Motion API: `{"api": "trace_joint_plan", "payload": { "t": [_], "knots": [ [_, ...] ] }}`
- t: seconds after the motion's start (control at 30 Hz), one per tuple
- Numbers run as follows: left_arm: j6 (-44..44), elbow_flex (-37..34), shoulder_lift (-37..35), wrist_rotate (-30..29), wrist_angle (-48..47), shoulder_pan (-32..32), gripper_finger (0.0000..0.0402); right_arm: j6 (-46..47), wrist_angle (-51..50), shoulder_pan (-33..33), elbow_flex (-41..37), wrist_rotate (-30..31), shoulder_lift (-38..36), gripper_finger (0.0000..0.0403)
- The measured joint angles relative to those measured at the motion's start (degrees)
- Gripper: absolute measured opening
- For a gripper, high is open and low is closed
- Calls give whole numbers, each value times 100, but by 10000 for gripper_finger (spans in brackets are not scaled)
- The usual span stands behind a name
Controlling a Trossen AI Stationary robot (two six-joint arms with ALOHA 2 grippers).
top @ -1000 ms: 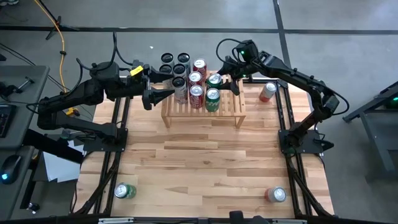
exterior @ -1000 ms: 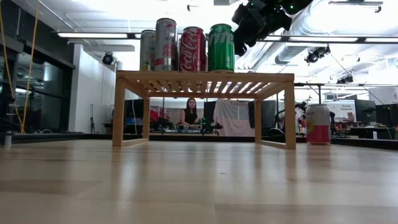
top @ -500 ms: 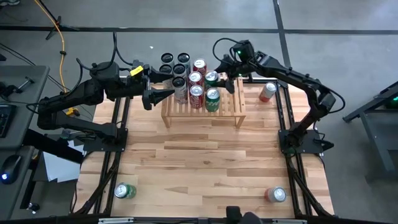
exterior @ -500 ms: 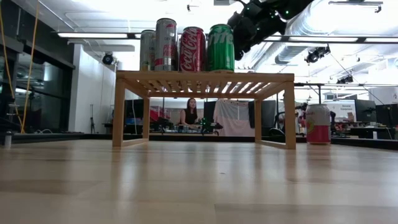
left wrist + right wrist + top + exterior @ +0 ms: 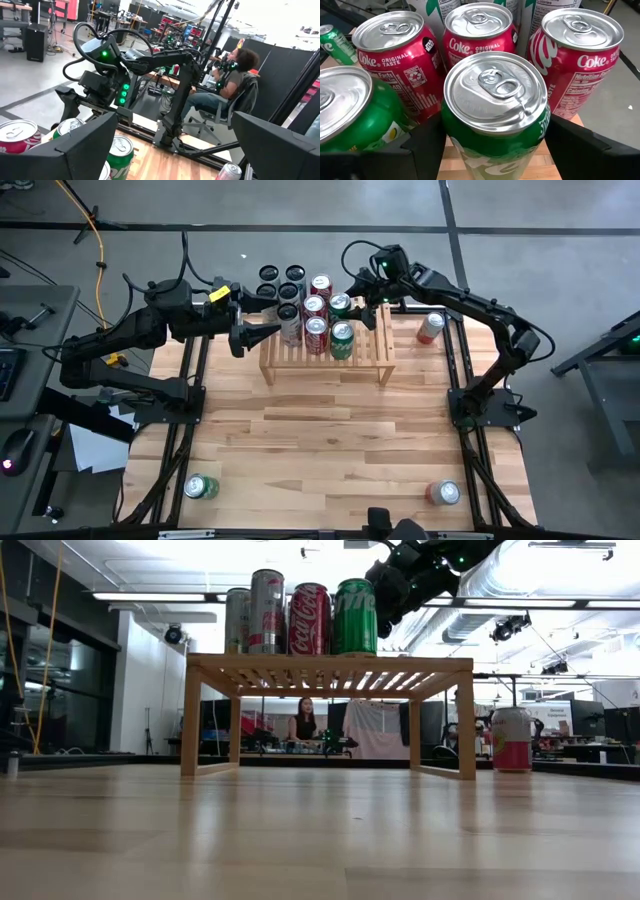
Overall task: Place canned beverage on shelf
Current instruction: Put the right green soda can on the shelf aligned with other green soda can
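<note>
Since a second ago the right pincer [image 5: 341, 304], clamping a green can [image 5: 495, 107], has shifted left on the shelf [image 5: 372, 352], closing ranks with the red cans [image 5: 400, 60]; the left pincer [image 5: 262, 319] waits wide open and empty.

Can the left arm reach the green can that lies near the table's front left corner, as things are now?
Probably yes: the green can lies alone on bare table, nothing near it, and the left tool is open and empty.
</note>
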Motion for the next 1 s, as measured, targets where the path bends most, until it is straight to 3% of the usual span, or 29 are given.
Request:
{"api": "trace_joint_plan", "payload": {
  "t": [1.0],
  "knots": [
    [1, 2, 0, -2, 4, 1, 388, 27, -252, 101, -17, 35, -203, 300]
  ]
}}
